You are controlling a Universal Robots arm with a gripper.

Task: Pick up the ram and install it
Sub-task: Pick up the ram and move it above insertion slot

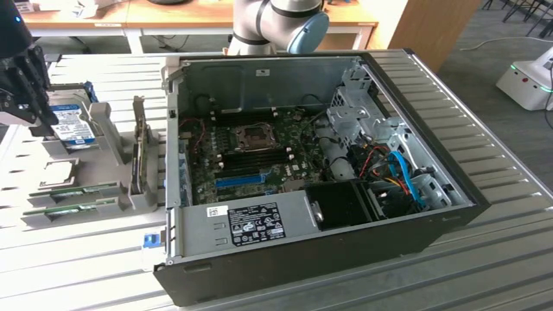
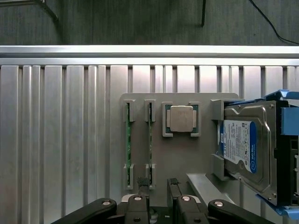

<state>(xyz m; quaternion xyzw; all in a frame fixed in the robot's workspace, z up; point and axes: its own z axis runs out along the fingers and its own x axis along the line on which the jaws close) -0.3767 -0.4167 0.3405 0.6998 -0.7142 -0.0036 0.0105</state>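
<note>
Two green ram sticks stand on edge side by side in a grey holder: one ram stick (image 2: 127,140) and a second (image 2: 150,140). In the exterior view they are the ram sticks (image 1: 71,192) at the left, beside the open computer case (image 1: 432,214). My black gripper (image 2: 158,184) hovers above the holder near one end of the sticks, open and holding nothing. In the exterior view the gripper (image 1: 24,97) hangs at the far left, above the hard drive. The motherboard's dark memory slots (image 1: 255,157) lie inside the case.
The grey holder (image 2: 187,158) also carries a silver processor (image 2: 181,119) and a hard drive with a blue label (image 2: 243,144). A blue slot (image 1: 237,179) sits on the motherboard. The arm's base (image 1: 276,26) stands behind the case. The table is ribbed metal.
</note>
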